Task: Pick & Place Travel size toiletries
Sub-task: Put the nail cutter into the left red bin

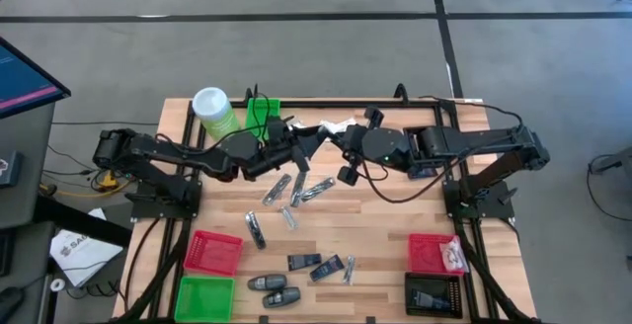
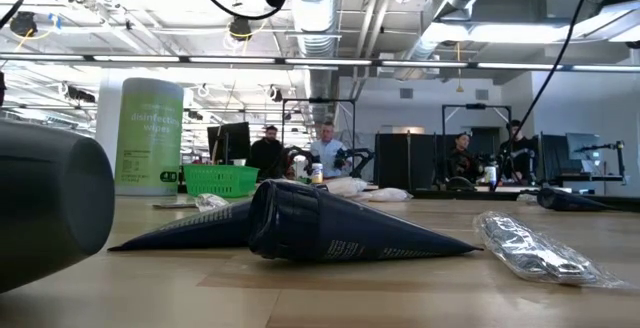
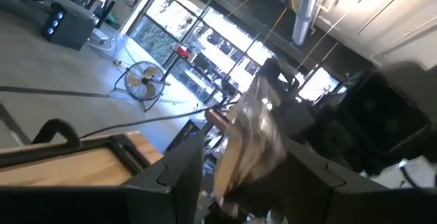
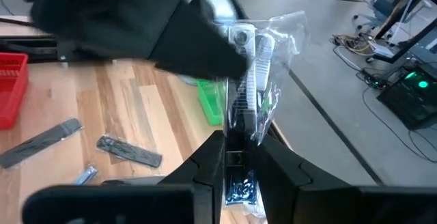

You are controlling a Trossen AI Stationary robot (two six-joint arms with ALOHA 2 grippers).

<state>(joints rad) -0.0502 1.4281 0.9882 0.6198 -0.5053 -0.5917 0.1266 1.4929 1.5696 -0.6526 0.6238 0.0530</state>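
Right gripper [image 4: 235, 157] — fingers pinched nearly together on the lower edge of a clear crinkly plastic packet with a white toothed insert [image 4: 254, 80], held up above the far middle of the wooden table [image 1: 385, 235]. Left gripper [image 3: 242, 176] meets it from the other side, jaws part-open around the same packet; only the right grips it so far, which reads as a hand-over.

Packet: judged very light, limp film, slippery and easily creased. It will sag or slip if pinched on loose film, so better to grip across the stiffer insert or the sealed edge.

Outward: slim silvery packets [image 1: 296, 188] lie on the table just below the grippers; flat dark packets [image 1: 314, 263] nearer the front. Red plastic bins [image 1: 212, 252] at front left and right.
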